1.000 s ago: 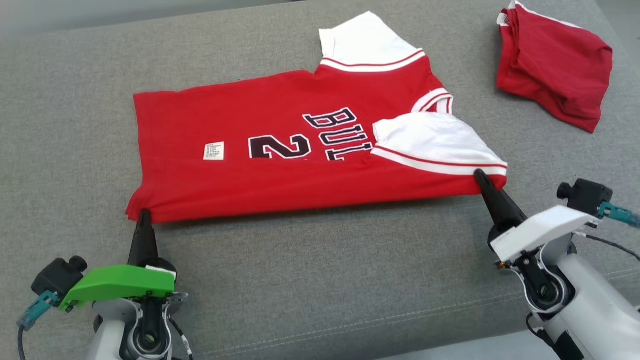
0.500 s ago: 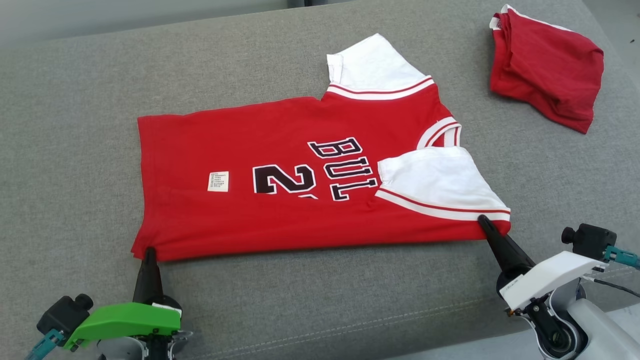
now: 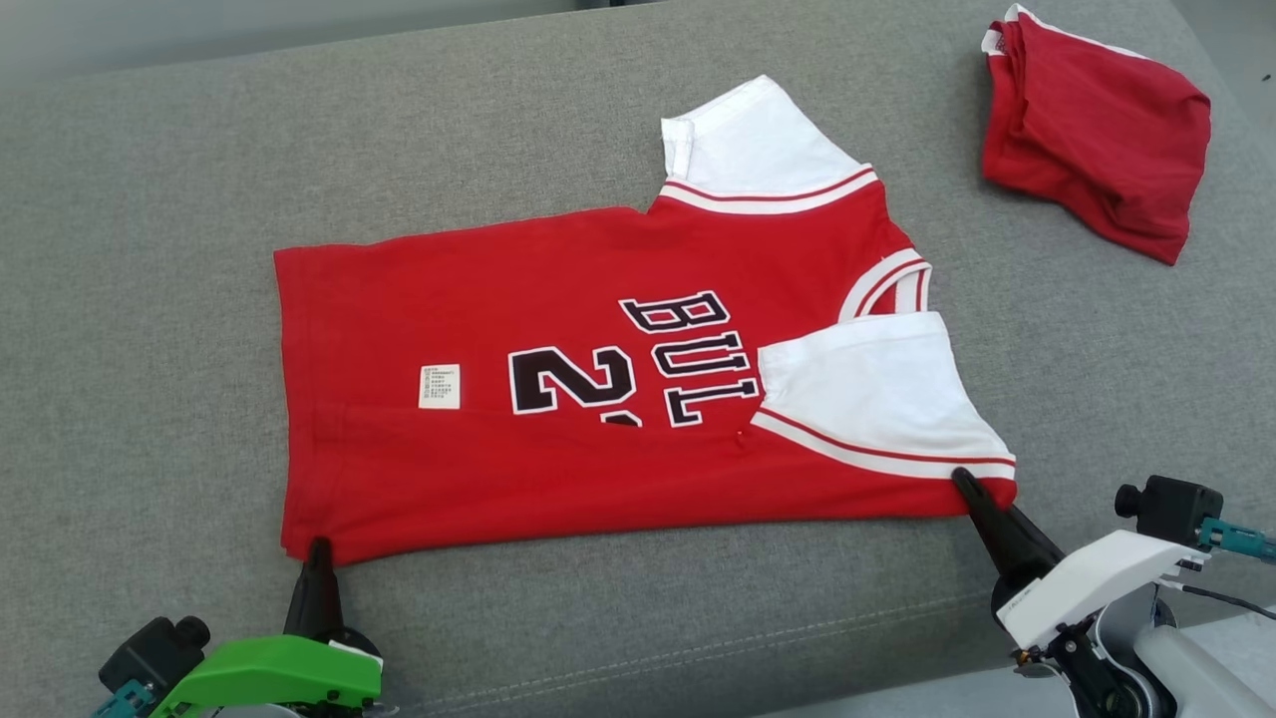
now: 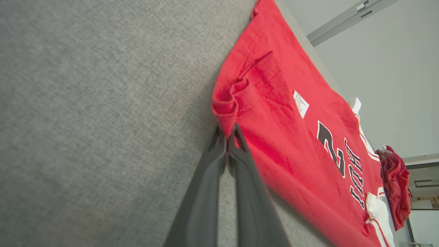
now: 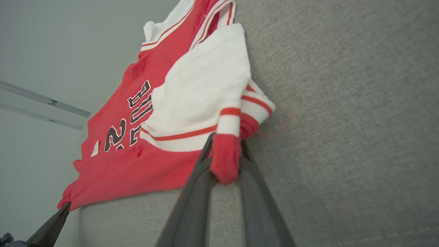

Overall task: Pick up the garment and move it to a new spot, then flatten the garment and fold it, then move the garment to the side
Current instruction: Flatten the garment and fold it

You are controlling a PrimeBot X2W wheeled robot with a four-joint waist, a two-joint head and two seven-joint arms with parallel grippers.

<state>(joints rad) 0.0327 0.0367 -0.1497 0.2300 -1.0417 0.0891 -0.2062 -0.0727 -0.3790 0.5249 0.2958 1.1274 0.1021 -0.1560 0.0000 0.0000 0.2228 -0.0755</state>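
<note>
Head view: found the garment (image 3: 598, 439), a red jersey, spread flat across the middle of the grey cushion (image 3: 150, 299), hem toward the cushion's left end and collar toward its right end. Read black lettering (image 3: 688, 349) and a small white label (image 3: 440, 386) on the upturned red face. Saw one white sleeve (image 3: 877, 389) folded in over the chest, covering part of the lettering, and the other sleeve (image 3: 748, 140) pointing toward the cushion's back edge. Noted the jersey's near long edge lying close to the cushion's front seam.

Found the left pincer (image 3: 319, 546) clenched on the hem corner nearest the cushion's front edge; confirmed in the left wrist view, fingers pressed together with a bunched fold of red cloth between the tips. Found the right pincer (image 3: 962, 481) likewise grasping the garment, at the sleeve-end corner nearest the cushion's front edge; saw in the right wrist view a tongue of red and white-striped cloth hanging between its two fingers.

Spotted a second red garment (image 3: 1097, 130), loosely folded, at the cushion's far right corner, well apart from the jersey.
</note>
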